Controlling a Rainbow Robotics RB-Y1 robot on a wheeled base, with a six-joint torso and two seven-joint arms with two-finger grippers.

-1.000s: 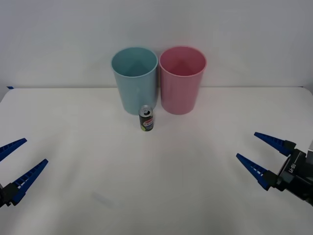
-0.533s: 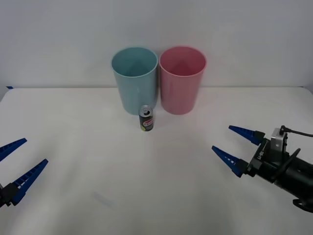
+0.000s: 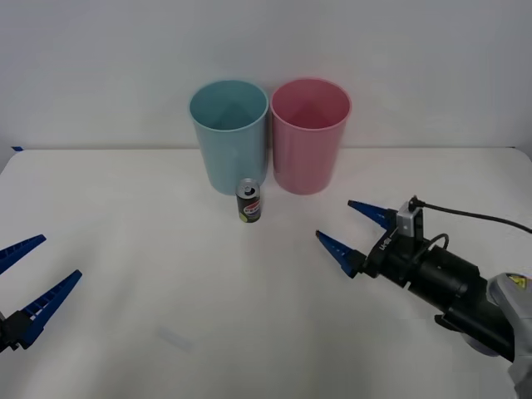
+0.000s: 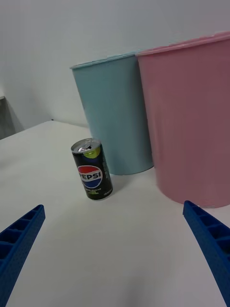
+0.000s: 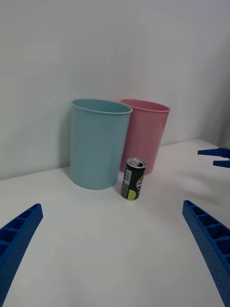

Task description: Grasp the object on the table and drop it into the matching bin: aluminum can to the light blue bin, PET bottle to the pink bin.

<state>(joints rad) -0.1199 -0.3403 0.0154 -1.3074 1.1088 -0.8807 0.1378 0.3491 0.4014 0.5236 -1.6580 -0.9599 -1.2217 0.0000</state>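
Observation:
A small dark aluminum can (image 3: 249, 201) (image 4: 92, 169) (image 5: 133, 179) with a silver top stands upright on the white table (image 3: 150, 274), just in front of the gap between the two bins. Behind it stand the light blue bin (image 3: 229, 135) (image 4: 115, 112) (image 5: 98, 142) and the pink bin (image 3: 309, 135) (image 4: 191, 115) (image 5: 145, 129), side by side. My right gripper (image 3: 347, 226) (image 4: 115, 249) is open, empty, to the right of the can and pointing at it. Low at the table's left, my left gripper (image 3: 29, 274) (image 5: 115, 249) hangs open and empty.
A plain pale wall runs behind the bins. White tabletop stretches on both sides of the can and toward the front edge. The right arm's black wrist and cable (image 3: 449, 278) reach in from the lower right.
My right gripper has moved left and forward across the table toward the can, staying open. The left gripper, the can and both bins have not moved.

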